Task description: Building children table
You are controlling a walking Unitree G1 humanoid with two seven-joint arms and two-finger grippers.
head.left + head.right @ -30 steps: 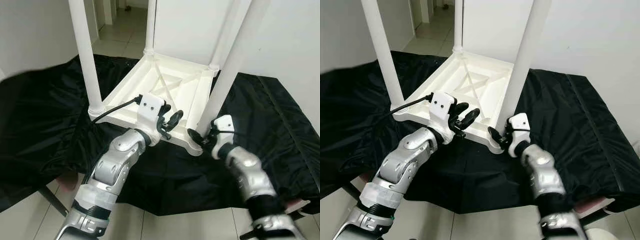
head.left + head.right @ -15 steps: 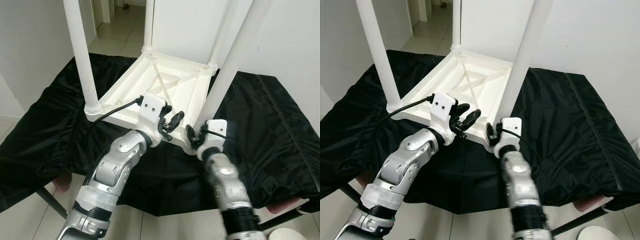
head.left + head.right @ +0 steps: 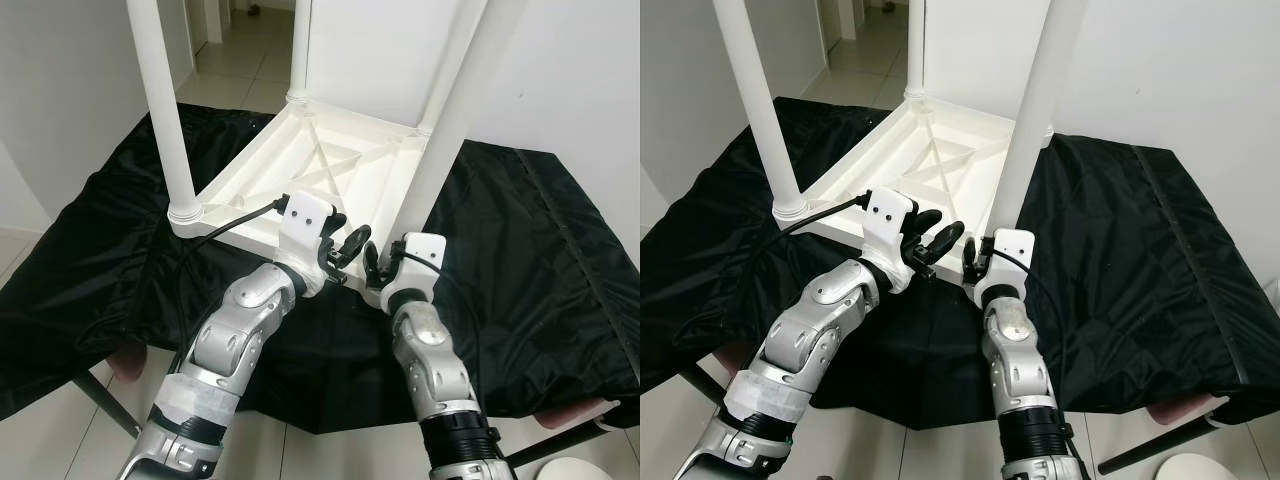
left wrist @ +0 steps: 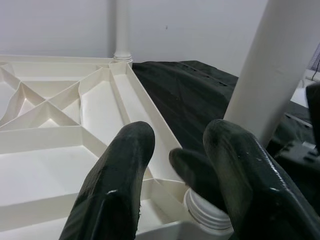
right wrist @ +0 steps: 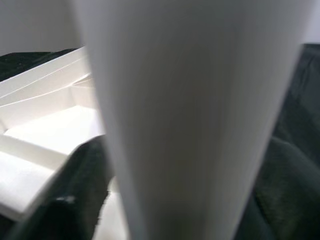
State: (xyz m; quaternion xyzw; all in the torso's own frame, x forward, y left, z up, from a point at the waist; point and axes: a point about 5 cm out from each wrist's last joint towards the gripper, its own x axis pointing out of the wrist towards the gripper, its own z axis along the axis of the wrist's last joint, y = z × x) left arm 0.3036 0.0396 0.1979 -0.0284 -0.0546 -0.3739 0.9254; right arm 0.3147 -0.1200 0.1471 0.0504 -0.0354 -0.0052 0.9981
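Black cloth (image 3: 540, 260), one, spread over a low surface; largest thing in view. On it, one white plastic table top (image 3: 330, 170) lying upside down, ribbed underside up, cross-shaped bracing in the middle.

White legs, four counted in the left eye view: near-left leg (image 3: 160, 110), far-left leg (image 3: 300, 50), far-right leg (image 3: 452, 62), all upright in corner sockets; near-right leg (image 3: 445, 130) at the near corner, leaning slightly.

Grippers, two, both at that near corner. Left gripper (image 3: 345, 246): fingers parted, nothing between them, hovering just over the table top's near edge. Right gripper (image 3: 372, 268): low at the foot of the near-right leg; one finger on each side of it, closed on the leg.

Left wrist view adds the threaded socket (image 4: 210, 212) at the corner, with the leg's foot in it, and one of the right gripper's fingertips. Right wrist view: leg very close and blurred, one dark finger (image 5: 75, 195) on each side of it.
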